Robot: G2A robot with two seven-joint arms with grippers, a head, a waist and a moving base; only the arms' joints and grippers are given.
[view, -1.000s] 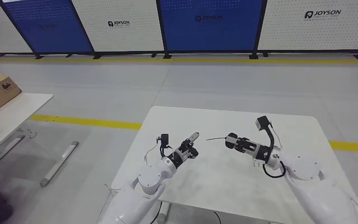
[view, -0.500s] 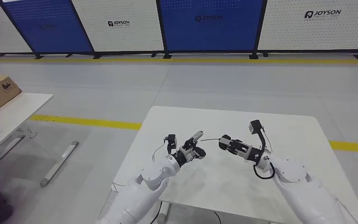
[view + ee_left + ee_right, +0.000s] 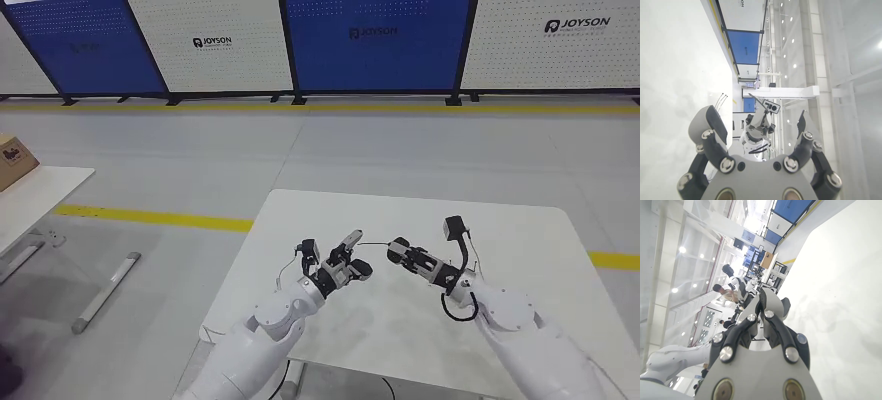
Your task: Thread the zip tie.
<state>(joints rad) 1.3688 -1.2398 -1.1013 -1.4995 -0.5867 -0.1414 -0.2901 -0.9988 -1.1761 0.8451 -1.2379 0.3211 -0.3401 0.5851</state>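
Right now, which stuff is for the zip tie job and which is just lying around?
For the job:
zip tie, pinched in the right gripper
left gripper, open, facing the tie's free end

Just lying about:
three thin strands on the table
cardboard box on the side table
grey pipe beside that side table

Left arm: elbow bent, forearm angled inward toward the centre. My left gripper point(image 3: 354, 254) is spread wide, its two fingers well apart.

Right arm: bent likewise, forearm angled in from the other side. My right gripper point(image 3: 393, 247) has its fingers pressed together, pinching the zip tie point(image 3: 756, 99).

The two grippers point at each other, tips near but not touching.
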